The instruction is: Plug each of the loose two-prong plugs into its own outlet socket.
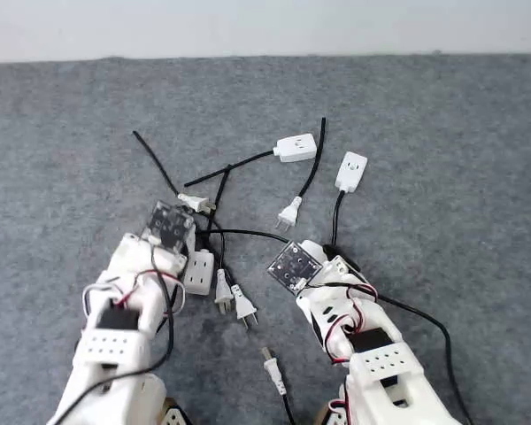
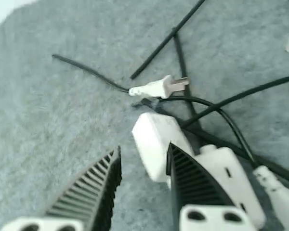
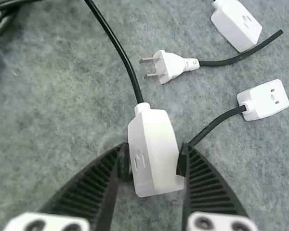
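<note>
Evidently the right gripper (image 3: 152, 147) is serving as a vice: its jaws are clamped across the short width of a white outlet socket (image 3: 151, 127), probably to steady it so a plug can be pushed in. That socket's long axis runs straight out from the wrist, cord end leading away, with its slots on a long face next to one jaw. The left gripper (image 2: 143, 150) has its jaws spread and holds nothing. One finger (image 2: 192, 183) is right by a second socket block (image 2: 154, 139) on the grey carpet (image 2: 48, 120), though whether it touches I cannot tell; this reads as a poised approach, not a grasp. Just beyond it a loose plug (image 2: 156, 88) lies flat, crosswise to the arm, prongs aimed toward the right arm's side. Further out from the right gripper, another plug (image 3: 169, 66) lies flat with its prongs pointing back toward the arms and its cord trailing away. Farthest are a corner socket (image 3: 235, 24) and a side socket (image 3: 264, 100), both unfilled, so no pairing looks done yet.
</note>
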`<state>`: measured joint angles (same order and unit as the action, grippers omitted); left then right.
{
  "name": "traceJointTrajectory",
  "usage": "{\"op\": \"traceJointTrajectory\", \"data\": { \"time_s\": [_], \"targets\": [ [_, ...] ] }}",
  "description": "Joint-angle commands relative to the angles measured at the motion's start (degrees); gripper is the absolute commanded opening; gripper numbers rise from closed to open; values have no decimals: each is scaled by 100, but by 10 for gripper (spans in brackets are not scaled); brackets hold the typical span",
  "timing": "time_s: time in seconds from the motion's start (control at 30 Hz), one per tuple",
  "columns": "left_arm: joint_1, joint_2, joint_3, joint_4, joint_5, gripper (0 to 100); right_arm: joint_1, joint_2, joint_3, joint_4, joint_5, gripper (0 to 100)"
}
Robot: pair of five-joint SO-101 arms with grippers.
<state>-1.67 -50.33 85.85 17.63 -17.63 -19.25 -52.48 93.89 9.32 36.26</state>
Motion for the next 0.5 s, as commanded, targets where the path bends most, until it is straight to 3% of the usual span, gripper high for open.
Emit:
{"op": "traceJointTrajectory", "data": {
  "time_s": [0.0,0.23,0.47],
  "targets": [
    [44,-1073,356,-149,-105,157,-75,4,-18,-75,-9,158],
    [79,-2558,1103,-132,-114,156,-154,-4,176,-637,123,158],
    [88,-3842,1103,1222,-105,156,-110,-4,176,-611,466,158]
  ]
}}
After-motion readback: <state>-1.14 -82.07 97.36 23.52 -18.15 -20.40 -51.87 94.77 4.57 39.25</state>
